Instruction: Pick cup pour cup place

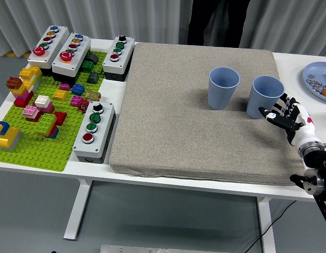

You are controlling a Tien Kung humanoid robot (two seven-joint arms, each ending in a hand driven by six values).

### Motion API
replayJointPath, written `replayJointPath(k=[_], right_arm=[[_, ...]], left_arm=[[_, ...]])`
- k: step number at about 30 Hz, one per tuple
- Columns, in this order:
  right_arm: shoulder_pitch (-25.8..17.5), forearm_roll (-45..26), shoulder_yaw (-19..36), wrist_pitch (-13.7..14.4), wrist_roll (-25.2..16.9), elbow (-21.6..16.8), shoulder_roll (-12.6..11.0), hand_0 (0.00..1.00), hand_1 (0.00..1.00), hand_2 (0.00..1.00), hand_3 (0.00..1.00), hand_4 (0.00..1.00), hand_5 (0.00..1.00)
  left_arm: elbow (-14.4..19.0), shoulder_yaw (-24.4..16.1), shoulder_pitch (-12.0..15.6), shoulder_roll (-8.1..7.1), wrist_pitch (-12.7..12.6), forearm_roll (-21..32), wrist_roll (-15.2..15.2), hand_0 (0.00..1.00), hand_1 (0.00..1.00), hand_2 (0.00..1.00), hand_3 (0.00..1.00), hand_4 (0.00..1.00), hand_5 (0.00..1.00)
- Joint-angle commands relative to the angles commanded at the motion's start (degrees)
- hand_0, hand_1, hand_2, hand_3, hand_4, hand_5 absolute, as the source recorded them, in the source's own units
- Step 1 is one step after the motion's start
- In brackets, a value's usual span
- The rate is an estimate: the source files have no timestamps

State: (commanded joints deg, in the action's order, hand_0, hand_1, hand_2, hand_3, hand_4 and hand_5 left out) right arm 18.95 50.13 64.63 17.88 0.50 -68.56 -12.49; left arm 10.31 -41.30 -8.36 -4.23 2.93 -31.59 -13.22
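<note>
Two pale blue cups stand upright on a grey fabric mat that covers most of the white table. The right cup sits near the mat's right edge; the left cup stands just beside it, a little farther from the robot, with a narrow gap between them. What either cup holds cannot be made out from this angle.

The right hand comes in from the lower right and sits low over the mat, just beside the right cup on its near right side. Its fingers are spread and point toward the cup's wall; they look to be at or almost at the cup, though whether they touch it is hard to tell. The hand holds nothing.

At the far right edge of the table a blue plate shows only in part, carrying small grey pieces and something orange.

Left of the mat lies a green baseplate with many coloured bricks stuck on it. Four grey button boxes stand around it: two at the far left, one at the mat's far left corner, and one against the mat's near left edge.

A person in dark clothing stands at the far side of the table, hands out of view.
</note>
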Motion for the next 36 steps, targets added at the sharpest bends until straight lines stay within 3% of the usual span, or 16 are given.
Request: replayJointPath(k=[36], right_arm=[[1.88, -0.49, -0.98, -0.33, 0.08, 0.80, -0.03, 0.894, 0.877, 0.973, 0.864, 0.832, 0.278]], left_arm=[[0.00, 0.10, -0.57, -0.14, 0.03, -0.06, 0.17, 0.770, 0.785, 0.851, 0.732, 0.507, 0.978]])
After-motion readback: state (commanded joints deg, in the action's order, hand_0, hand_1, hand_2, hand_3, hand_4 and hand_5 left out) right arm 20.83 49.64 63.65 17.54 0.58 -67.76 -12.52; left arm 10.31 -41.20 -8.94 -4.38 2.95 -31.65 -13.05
